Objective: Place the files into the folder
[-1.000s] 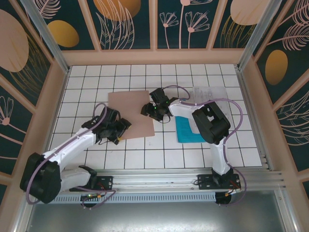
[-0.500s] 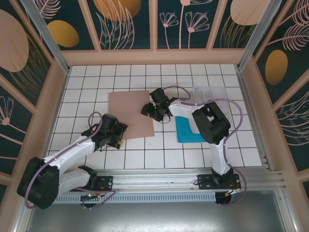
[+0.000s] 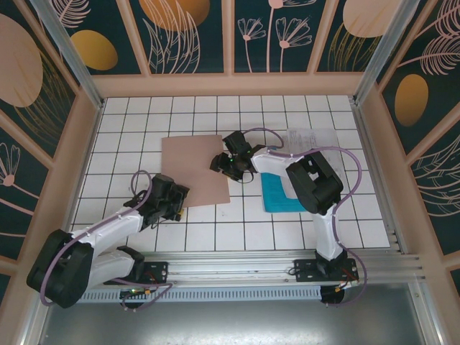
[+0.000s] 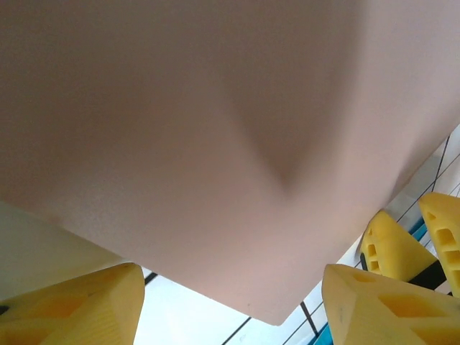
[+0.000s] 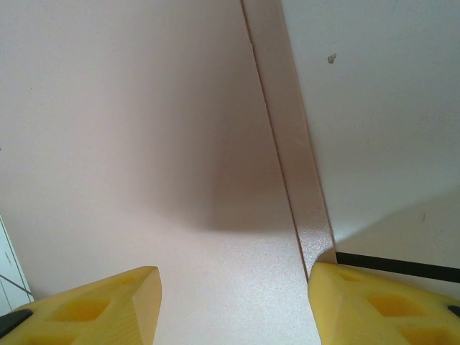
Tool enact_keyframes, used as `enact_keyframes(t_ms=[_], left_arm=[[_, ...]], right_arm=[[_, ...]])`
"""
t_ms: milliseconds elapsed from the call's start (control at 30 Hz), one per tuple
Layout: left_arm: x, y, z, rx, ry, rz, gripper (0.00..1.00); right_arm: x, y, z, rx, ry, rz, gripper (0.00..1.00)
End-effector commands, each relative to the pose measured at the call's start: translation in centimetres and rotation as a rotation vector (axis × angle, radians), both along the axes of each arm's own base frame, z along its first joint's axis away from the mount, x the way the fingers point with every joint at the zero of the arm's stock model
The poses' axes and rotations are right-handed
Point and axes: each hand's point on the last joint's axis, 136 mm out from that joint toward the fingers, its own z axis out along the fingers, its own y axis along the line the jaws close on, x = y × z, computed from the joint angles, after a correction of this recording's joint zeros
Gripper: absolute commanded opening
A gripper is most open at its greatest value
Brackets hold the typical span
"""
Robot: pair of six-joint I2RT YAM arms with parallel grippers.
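Kraft folder [image 3: 192, 164] lies flat; left gripper [image 3: 175, 199] at its near corner, right gripper [image 3: 228, 167] at its right edge, both with fingers spread, grasping nothing

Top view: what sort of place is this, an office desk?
Probably a robot test booth: a white gridded table walled by painted panels, a left arm and right arm bolted to a metal rail, a folder and teal sheet laid out.
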Motion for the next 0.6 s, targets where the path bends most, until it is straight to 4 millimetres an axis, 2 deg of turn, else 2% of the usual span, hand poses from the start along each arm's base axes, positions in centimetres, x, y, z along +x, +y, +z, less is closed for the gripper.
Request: enact_keyframes(t_ms=[0,267,567], left_arm=[[1.0,0.1,0.6,-0.016,-0.079,0.035,0.63],[2.4,-0.6,2.9,-0.061,-0.191,0.03,0.52],[3.5,-1.8,4.4,-0.121,-0.276,0.001,0.49]], right_arm=[[-3.1,-1.9,-4.2,-0.111,0.147,0.0,0.59],[-2.9,-1.7,-4.3,-0.076,0.16,0.015,0.6],[-2.5,-1.5,-3.8,0.027,0.181,0.034,0.62]])
